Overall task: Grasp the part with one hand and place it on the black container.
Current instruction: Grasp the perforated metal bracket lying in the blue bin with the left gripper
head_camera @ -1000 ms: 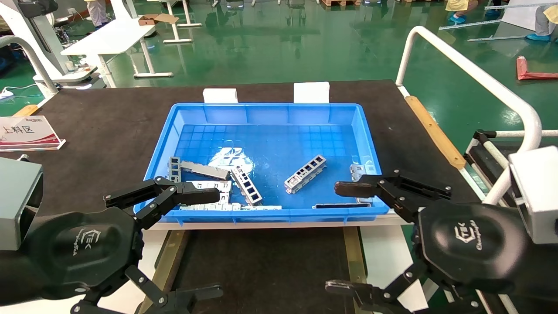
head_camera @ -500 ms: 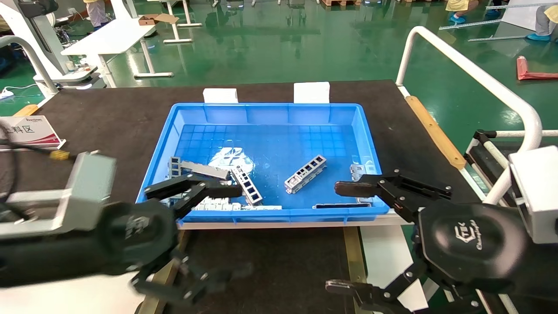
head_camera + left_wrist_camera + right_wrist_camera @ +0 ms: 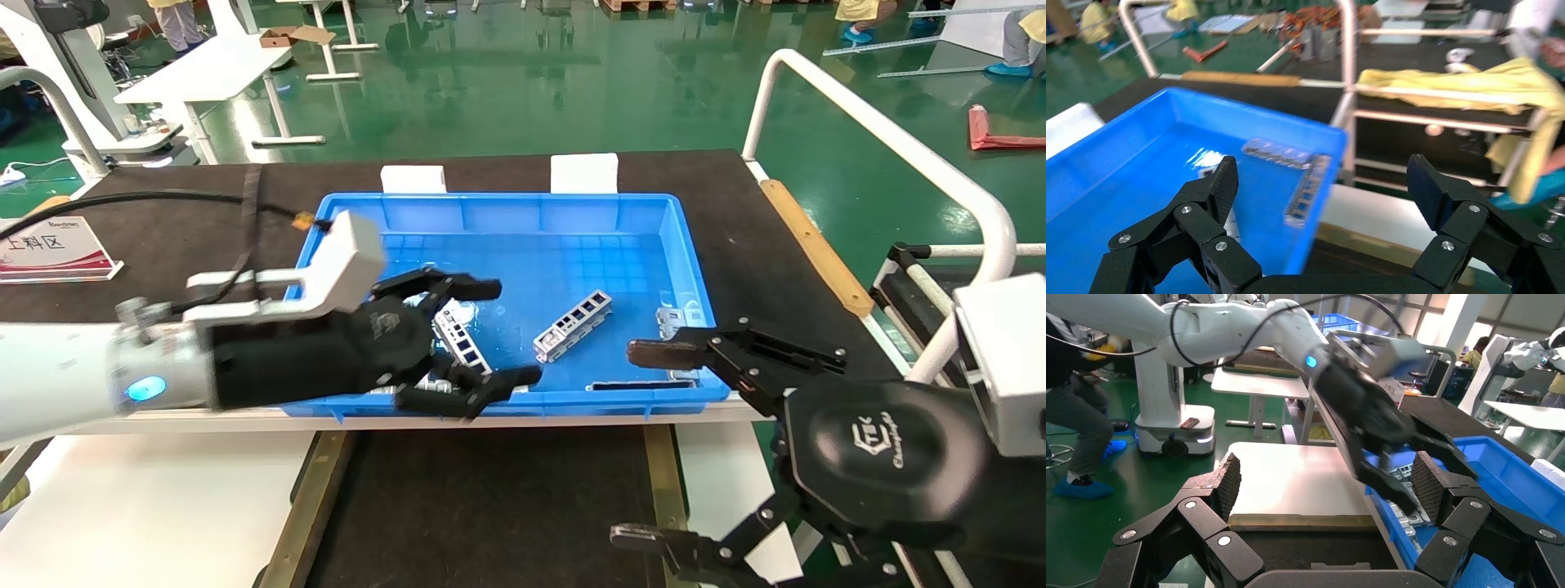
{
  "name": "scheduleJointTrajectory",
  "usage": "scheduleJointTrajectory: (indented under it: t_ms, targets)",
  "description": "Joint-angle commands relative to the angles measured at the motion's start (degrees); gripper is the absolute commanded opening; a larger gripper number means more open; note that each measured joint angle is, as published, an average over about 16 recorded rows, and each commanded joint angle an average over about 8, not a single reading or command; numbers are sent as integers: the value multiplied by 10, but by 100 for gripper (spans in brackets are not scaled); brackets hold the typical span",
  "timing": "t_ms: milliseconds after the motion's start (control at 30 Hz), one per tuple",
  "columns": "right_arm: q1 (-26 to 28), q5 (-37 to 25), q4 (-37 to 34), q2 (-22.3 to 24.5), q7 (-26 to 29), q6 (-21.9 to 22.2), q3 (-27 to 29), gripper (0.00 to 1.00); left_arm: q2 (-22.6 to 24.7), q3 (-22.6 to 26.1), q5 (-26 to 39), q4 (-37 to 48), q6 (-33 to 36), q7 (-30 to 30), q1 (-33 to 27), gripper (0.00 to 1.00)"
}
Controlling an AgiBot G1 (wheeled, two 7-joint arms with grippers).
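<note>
Now the left end effector (image 3: pixel 497 333) hangs wide open over the blue bin (image 3: pixel 498 212), near a part (image 3: pixel 574 326). Right end effector (image 3: pixel 645 445) waits open nearby.

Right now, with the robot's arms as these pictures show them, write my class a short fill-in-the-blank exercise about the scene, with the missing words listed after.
1. The ladder-like metal parts lie inside a bin coloured ____.
2. The gripper reaching over that bin is the ____ gripper.
3. That gripper's fingers are ____, holding nothing.
4. The right gripper hangs at the bin's near ____ corner.

Missing words: blue; left; open; right
</note>
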Motion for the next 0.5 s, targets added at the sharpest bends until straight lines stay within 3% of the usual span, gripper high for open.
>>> scheduleJointTrajectory:
  t_ms: [33,500]
  targets:
    - [0,0,0,0,0,0,0,100,22,10,21,28,-16,2,-17,100]
    - [0,0,0,0,0,0,0,100,160,42,89,261,-107,76,-101,100]
